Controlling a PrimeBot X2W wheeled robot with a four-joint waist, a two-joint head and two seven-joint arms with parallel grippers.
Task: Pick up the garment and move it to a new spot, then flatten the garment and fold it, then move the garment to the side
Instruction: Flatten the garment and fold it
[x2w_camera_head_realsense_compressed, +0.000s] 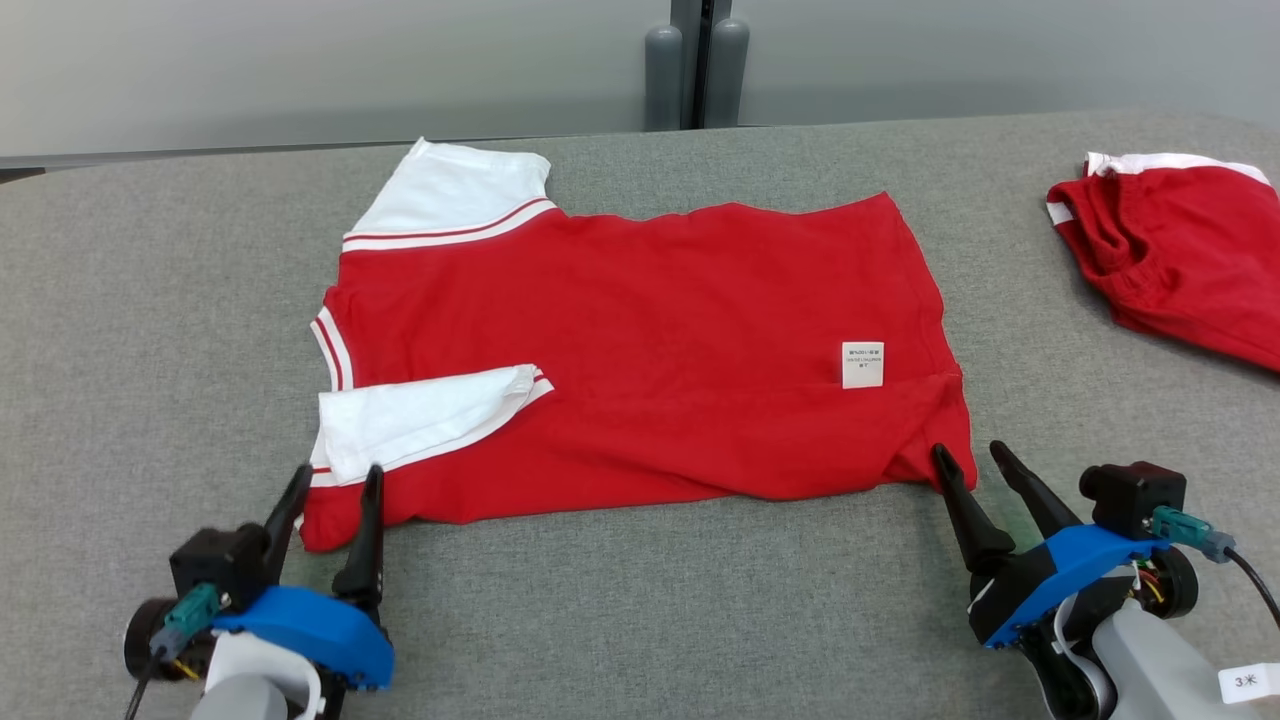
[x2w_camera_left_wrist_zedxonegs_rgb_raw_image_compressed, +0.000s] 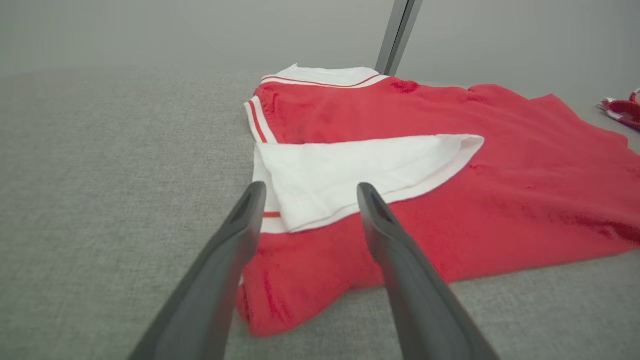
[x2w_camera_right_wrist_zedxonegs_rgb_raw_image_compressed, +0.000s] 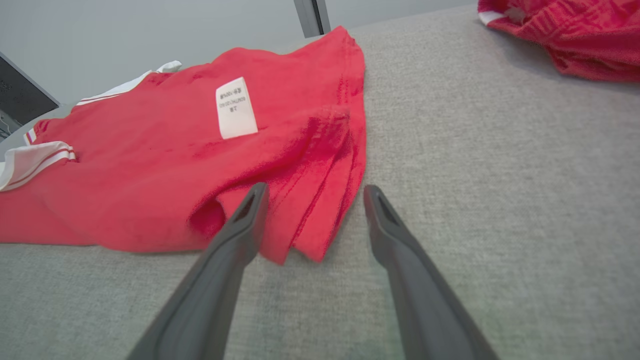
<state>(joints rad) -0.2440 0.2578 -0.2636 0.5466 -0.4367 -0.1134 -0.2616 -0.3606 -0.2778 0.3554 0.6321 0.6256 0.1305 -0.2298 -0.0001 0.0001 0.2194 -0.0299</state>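
A red shirt with white sleeves lies spread on the grey table, its collar end to the left and its hem to the right. One white sleeve is folded over the red body; the other lies flat at the back. A white care label shows near the hem. My left gripper stands open at the shirt's near left corner, fingers either side of its edge. Open too, my right gripper sits at the near right hem corner, which is bunched into folds.
A second red and white garment lies crumpled at the table's right edge, also seen in the right wrist view. Bare grey table stretches along the front. A dark post stands behind the table.
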